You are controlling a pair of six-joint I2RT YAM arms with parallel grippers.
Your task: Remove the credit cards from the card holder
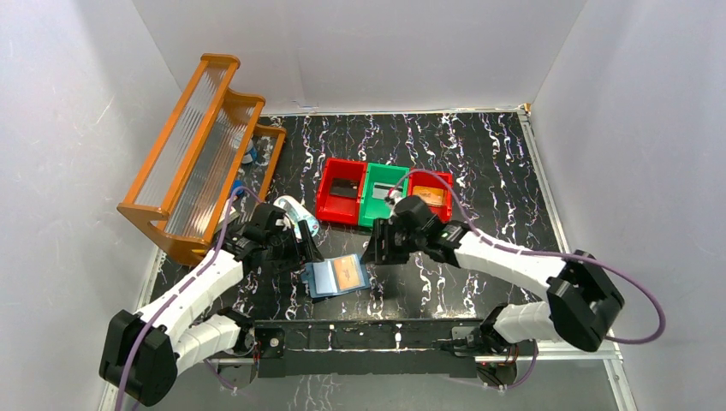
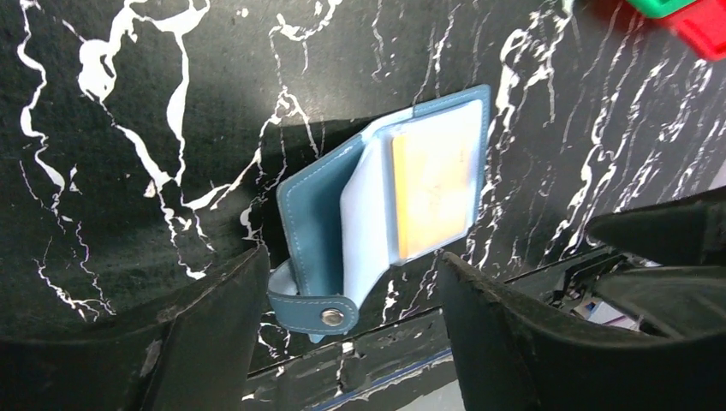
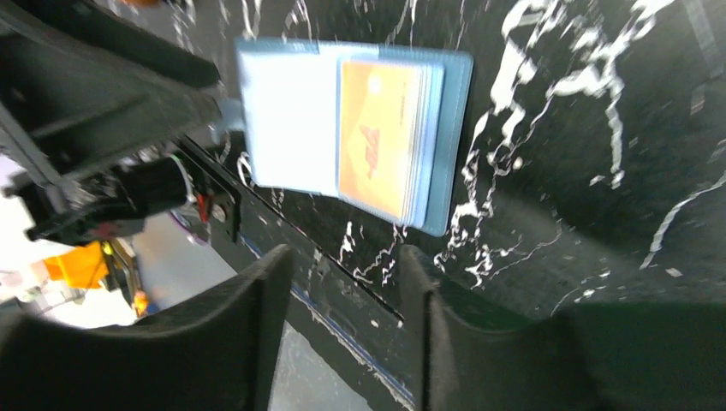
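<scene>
Top view, near edge first: card holder (image 1: 325, 281) lies open and flat on the counter (image 1: 488, 163), just past the base rail (image 1: 368, 334), between the 2 arms, left of centre. Tan-orange card (image 1: 348, 271) sits in its right-hand pocket, mostly tucked in. The left half shows pale blue pocket only. Strap tab (image 2: 312, 312) with a metal snap sticks out from the holder's edge nearest the left claw.

Left claw (image 2: 351, 267): at 10 o'clock of the holder, right by its left edge. Jaws wide, nothing gripped. In the left wrist view the strap tab shows in the gap, close to 1 finger. Contact: cannot tell.

Right claw (image 3: 347, 255): at 2 o'clock of the holder, apart from it. Jaws part-open, narrower gap than the left, holding nothing. The right wrist view is blurred. It shows the holder and orange card beyond the fingertips, not touching.

Further out: oval case (image 1: 297, 214), white and blue, at 11 o'clock of the holder, just behind the left claw.

At 12 o'clock, 3 bins in a row, touching:
- red bin (image 1: 324, 201) with a black card (image 1: 344, 189) inside
- green bin (image 1: 370, 210), contents partly hidden by the right arm
- second red bin (image 1: 447, 193) with an orange rectangle (image 1: 431, 196) inside

Far left, 10 o'clock: orange rack (image 1: 197, 145) with ribbed clear panels, along the left wall.
</scene>
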